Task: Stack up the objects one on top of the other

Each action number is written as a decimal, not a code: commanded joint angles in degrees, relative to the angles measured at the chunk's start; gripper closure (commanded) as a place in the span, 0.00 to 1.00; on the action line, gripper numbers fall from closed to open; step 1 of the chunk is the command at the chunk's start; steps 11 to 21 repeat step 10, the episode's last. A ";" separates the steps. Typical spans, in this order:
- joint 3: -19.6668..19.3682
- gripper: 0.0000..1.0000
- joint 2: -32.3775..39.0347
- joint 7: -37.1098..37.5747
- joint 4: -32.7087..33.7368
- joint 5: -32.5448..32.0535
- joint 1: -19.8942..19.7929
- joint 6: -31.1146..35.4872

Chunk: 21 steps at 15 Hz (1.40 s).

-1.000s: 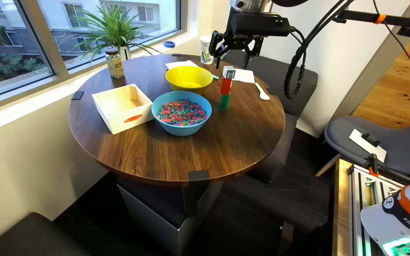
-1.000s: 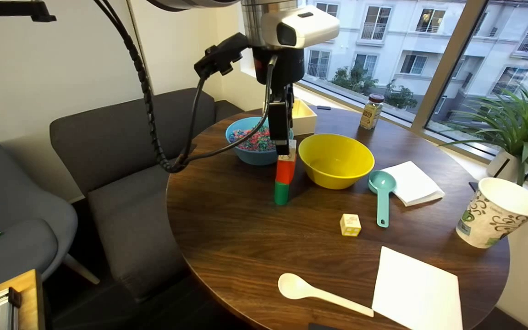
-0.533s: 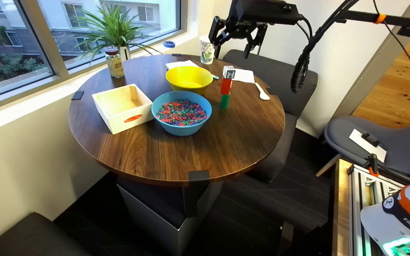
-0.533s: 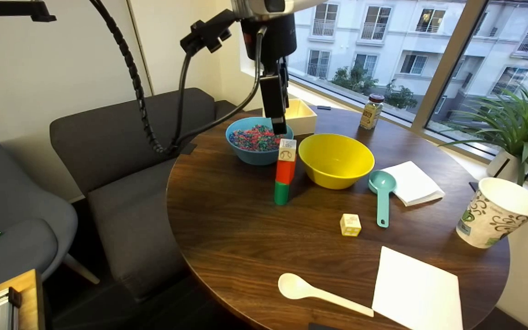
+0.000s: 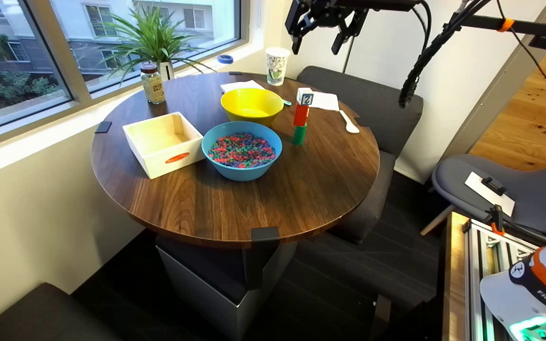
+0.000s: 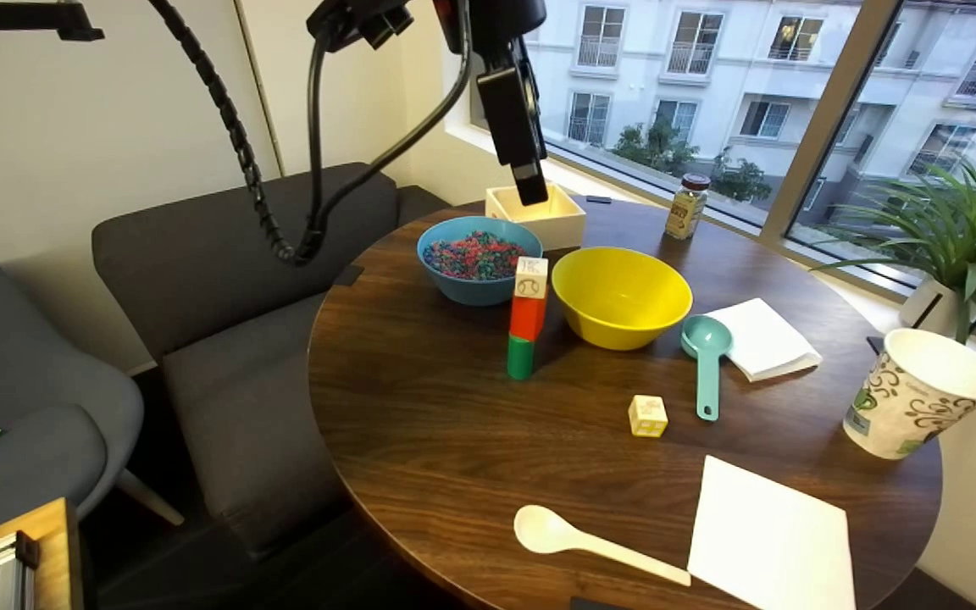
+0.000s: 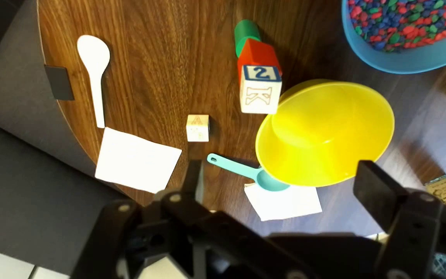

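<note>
One lettered cube (image 6: 530,278) tops one red block (image 6: 528,318) on one green cylinder (image 6: 520,359); jaws spread.

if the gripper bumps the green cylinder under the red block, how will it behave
The green cylinder would probably tip easily, standing upright on a narrow round base. The red block and letter block stacked on it would likely fall too, since nothing visible braces them. Once on its side, its curved wall suggests it could roll.

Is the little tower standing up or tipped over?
Standing up: the lettered block sits on the red block, above the green cylinder.
</note>
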 commanded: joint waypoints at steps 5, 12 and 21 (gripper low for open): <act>1.22 0.00 -1.84 1.36 0.63 -2.31 -0.54 -0.21; 1.37 0.00 -2.30 1.73 0.63 -2.38 -0.59 -0.27; 1.37 0.00 -2.30 1.73 0.63 -2.38 -0.59 -0.27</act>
